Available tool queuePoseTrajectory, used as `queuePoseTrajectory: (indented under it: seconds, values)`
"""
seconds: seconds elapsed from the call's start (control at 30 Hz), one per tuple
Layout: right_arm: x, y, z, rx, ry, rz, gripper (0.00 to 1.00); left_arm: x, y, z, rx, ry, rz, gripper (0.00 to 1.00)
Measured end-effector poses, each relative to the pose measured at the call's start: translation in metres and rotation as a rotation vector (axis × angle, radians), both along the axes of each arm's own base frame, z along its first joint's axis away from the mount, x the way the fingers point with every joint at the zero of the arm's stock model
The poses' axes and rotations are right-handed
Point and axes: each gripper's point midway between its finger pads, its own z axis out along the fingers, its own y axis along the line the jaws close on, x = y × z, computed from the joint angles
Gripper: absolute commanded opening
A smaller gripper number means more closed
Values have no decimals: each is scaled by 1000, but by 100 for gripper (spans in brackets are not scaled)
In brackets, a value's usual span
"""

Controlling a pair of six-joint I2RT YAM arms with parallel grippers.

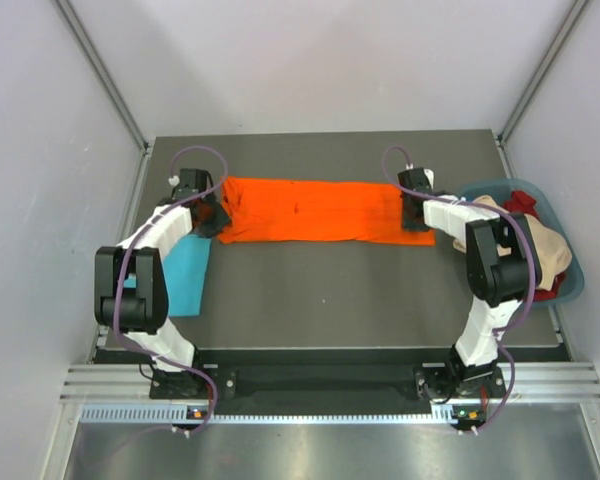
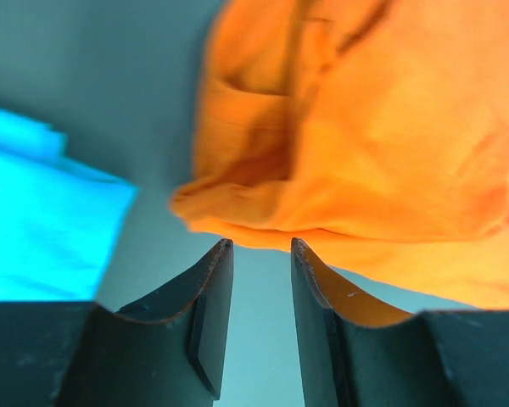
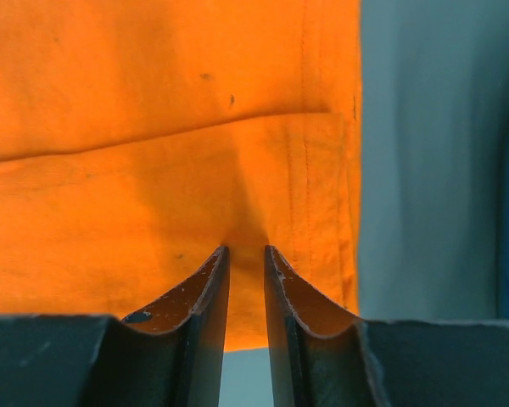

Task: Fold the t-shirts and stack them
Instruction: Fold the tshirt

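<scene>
– How far along?
– Part-way, I'd say. The orange t-shirt [image 1: 320,210] lies across the surface [image 1: 330,300] as a long strip. The turquoise t-shirt [image 1: 185,275] lies apart at the left, so nothing's stacked.
– Grippers?
– The left gripper [image 2: 261,244] and right gripper [image 3: 246,250] are narrowly parted at the strip's ends, and neither seems to hold cloth.

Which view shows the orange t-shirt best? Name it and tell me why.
Top external: the whole orange t-shirt shows there, folded into a long strip across the table. The left wrist view catches only its bunched left end, and the right wrist view only its hemmed right end.
</scene>
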Motion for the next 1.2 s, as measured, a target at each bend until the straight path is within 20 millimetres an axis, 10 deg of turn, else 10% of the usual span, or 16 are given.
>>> queuePoseTrajectory:
  seconds: [0.23, 0.53, 1.2]
  values:
    - [-1, -11, -1, -3, 11, -25, 23, -1, -26, 1, -1, -6, -58, 38]
    - [-1, -19, -3, -5, 16, -45, 21, 29, -5, -47, 75, 86, 9, 38]
    - [-4, -23, -5, -5, -19, -72, 20, 96, 9, -46, 138, 85, 36, 42]
